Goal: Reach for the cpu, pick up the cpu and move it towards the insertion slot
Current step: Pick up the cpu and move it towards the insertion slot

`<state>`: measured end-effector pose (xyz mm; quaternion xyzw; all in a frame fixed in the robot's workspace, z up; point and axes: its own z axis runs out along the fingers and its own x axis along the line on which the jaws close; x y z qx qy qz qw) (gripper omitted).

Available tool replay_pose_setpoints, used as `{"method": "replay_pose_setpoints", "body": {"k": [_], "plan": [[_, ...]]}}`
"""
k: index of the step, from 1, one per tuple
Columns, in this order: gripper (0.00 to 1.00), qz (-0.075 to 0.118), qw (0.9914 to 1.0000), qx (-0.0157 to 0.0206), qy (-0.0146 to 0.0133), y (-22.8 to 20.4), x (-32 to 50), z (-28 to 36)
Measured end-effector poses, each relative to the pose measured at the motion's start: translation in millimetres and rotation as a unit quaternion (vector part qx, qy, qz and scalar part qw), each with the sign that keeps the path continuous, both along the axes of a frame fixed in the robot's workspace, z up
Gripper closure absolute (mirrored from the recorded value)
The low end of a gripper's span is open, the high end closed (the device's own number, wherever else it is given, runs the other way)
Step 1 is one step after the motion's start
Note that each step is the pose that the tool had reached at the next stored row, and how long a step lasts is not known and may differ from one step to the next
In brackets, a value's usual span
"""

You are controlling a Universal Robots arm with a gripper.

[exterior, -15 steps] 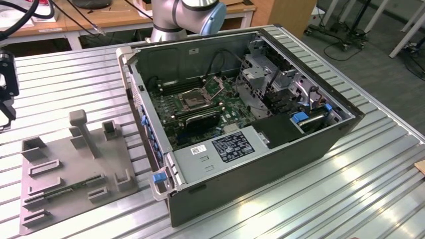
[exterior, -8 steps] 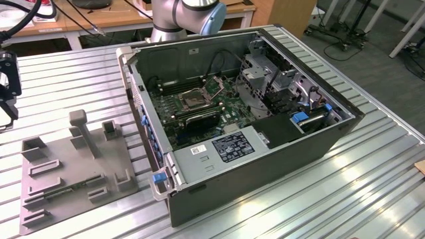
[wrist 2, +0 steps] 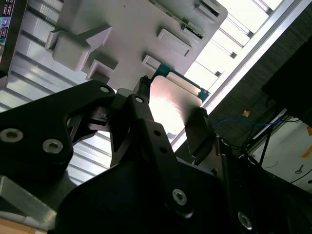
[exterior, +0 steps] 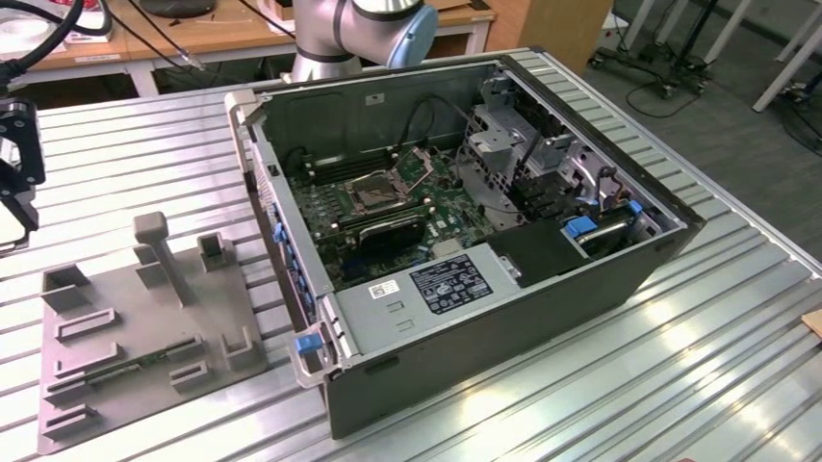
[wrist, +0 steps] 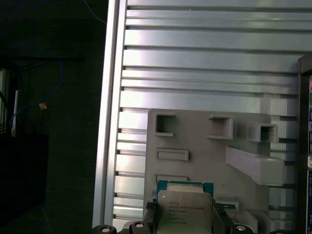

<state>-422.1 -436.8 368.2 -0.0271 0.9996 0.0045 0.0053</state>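
The cpu (wrist: 184, 208) is a small pale silver square with a green edge. It sits between my gripper's (wrist: 184, 222) two black fingers (wrist: 150, 217), above the grey plastic fixture (wrist: 204, 141). In the second wrist view the cpu (wrist 2: 171, 102) shows its shiny face, and the gripper (wrist 2: 170, 114) is shut on its sides, clear of the fixture (wrist 2: 131, 29). In the exterior view my gripper (exterior: 11, 164) hangs at the far left over the table, well away from the insertion slot (exterior: 372, 190), which has a metal frame and lies on the green board inside the open computer case (exterior: 514, 318).
The grey fixture (exterior: 141, 318) with upright pegs lies on the ribbed metal table (exterior: 694, 366), at the exterior view's left of the case. The case walls, drive cage (exterior: 514, 144) and cables surround the board. The table edge (wrist: 109, 122) runs close beside the fixture.
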Motion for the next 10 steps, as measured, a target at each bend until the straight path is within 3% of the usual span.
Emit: {"method": "replay_pose_setpoints", "body": {"k": [10], "plan": [[0.46,0.000,1.00000,0.0000,0.0000,0.0,4.1,0.0]]}}
